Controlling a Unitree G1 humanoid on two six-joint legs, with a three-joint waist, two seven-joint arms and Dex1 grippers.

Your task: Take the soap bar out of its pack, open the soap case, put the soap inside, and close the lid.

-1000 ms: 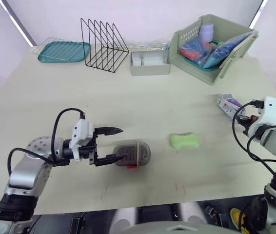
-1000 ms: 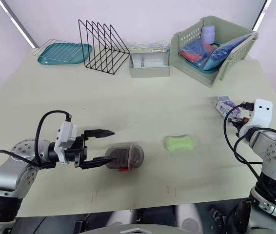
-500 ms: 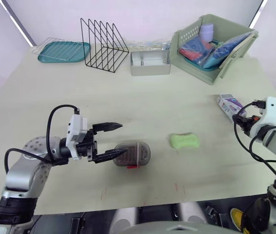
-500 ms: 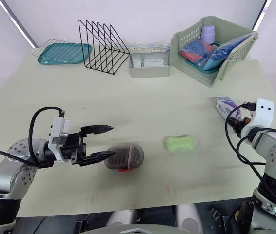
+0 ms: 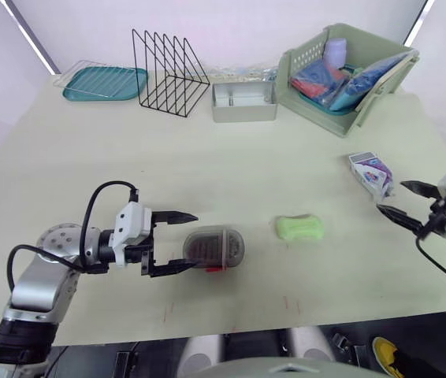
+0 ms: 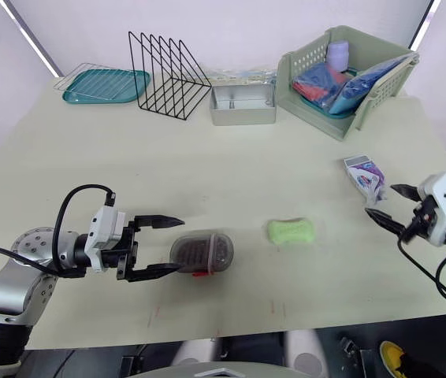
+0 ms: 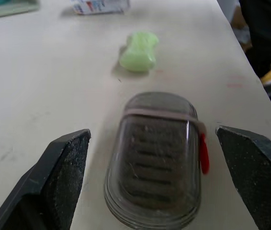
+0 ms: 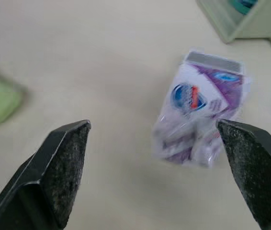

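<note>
The left gripper [image 5: 195,240] held its jaws wide, straddling the near end of the closed, smoky translucent plastic soap case [image 5: 217,247] without touching it. The green waisted soap bar [image 5: 299,227] lay bare on the pale table [image 5: 207,165], to the case's right. The right gripper [image 5: 392,197] hovered with jaws wide beside the purple-and-white soap pack [image 5: 370,170].

Silver arms [image 5: 40,277], white wrists [image 5: 129,224], black cables [image 5: 89,220].

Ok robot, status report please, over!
Tools open: left tool around closed soap case, not touching; right tool near pack. Unpacked soap bar lies apart. Nothing blocking.
</note>
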